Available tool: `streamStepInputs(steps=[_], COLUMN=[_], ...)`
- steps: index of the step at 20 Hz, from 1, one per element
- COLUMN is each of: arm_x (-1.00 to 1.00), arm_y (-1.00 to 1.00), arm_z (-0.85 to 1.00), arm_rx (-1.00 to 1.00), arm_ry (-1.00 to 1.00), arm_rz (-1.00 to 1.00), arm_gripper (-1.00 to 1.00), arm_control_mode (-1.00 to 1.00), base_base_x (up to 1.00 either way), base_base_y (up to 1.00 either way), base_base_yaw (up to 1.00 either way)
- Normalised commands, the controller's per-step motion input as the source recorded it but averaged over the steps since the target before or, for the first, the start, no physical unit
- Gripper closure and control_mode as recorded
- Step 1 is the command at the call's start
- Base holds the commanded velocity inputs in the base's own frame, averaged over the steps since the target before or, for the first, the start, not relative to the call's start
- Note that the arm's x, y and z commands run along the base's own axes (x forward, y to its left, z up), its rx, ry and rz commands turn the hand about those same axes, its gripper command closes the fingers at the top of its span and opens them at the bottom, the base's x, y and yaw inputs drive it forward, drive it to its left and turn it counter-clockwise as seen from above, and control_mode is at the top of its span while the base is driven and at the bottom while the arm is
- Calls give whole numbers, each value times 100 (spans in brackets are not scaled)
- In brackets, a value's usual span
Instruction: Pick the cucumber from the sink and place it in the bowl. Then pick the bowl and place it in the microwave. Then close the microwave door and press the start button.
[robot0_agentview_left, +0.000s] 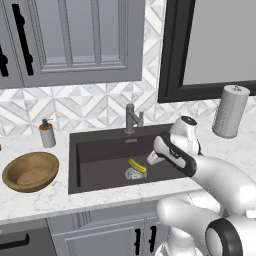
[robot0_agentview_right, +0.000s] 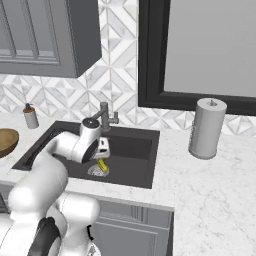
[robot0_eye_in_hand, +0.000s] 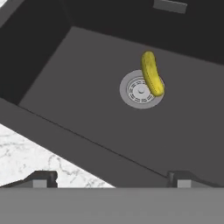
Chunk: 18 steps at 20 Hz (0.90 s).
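The small curved yellow cucumber (robot0_eye_in_hand: 151, 73) is seen at 12 o'clock from the two-finger gripper (robot0_eye_in_hand: 111, 179), its long axis lying 11-to-5 across the round silver drain's (robot0_eye_in_hand: 139, 90) rim. Fingers appear spread apart, though barely visible.

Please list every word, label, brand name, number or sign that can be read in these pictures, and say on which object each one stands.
None: no readable text.
The soap bottle, paper towel roll, faucet, sink, bowl and cucumber all carry no marks.

Glossy white rounded arm segments, dark grey joint rings, gripper (robot0_eye_in_hand: 112, 179) with two small dark finger tips
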Motion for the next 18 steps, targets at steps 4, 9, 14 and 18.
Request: streamStepInputs(steps=[4,9,14,18], arm_x=[41,12,13,23], arm_y=[0,-11,-3,0], arm_z=[-8,-23,-35,-30], arm_rx=[0,2,0,0], arm_ry=[6,0,0,1], arm_rz=[2,10,7,0], arm_gripper=[-100,-100,-100,-100], arm_control_mode=[-100,-100,-100,-100], base_base_x=[0,0,0,0], base_base_y=[0,0,0,0], base_base_yaw=[0,0,0,0])
